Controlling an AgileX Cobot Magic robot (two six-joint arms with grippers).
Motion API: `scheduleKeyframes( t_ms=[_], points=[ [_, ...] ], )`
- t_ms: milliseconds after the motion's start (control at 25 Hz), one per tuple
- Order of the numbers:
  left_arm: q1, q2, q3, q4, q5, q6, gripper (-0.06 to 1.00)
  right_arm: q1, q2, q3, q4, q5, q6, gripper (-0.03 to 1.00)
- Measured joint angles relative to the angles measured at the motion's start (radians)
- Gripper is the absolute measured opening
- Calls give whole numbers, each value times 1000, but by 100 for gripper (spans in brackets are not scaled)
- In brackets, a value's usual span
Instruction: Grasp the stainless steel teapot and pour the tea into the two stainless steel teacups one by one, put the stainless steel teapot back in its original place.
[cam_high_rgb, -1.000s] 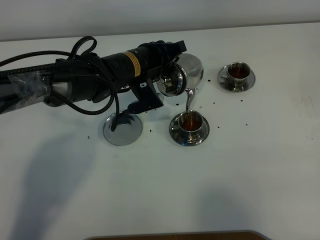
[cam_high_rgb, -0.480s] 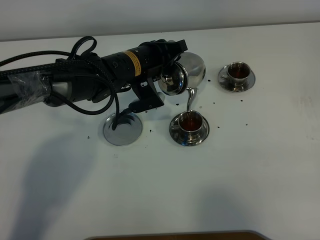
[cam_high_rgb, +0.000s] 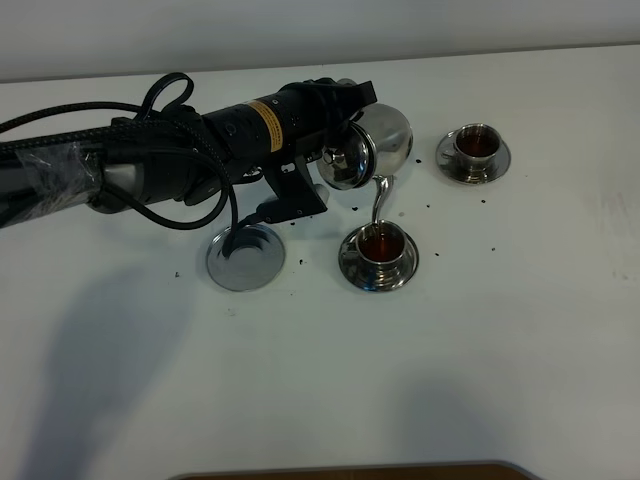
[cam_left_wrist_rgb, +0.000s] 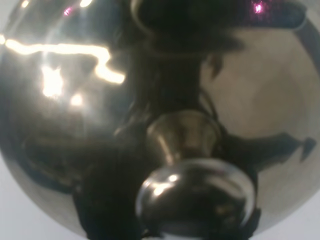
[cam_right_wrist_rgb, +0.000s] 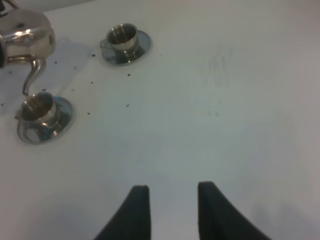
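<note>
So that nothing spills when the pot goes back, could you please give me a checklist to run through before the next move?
1. Left gripper shut on teapot: ok.
2. Spout over near cup: ok.
3. Near cup holds tea: ok.
4. Far cup holds tea: ok.
5. Teapot level for carrying: not ok, it is tilted.
6. Coaster bare: ok, though a cable hangs over it.
</note>
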Motion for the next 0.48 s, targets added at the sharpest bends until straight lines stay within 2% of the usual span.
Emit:
scheduleKeyframes(
  t_ms=[480],
  points=[
    [0, 0, 0, 1, -22, 15, 24, 0, 0, 0, 0, 0, 0, 24]
  ],
)
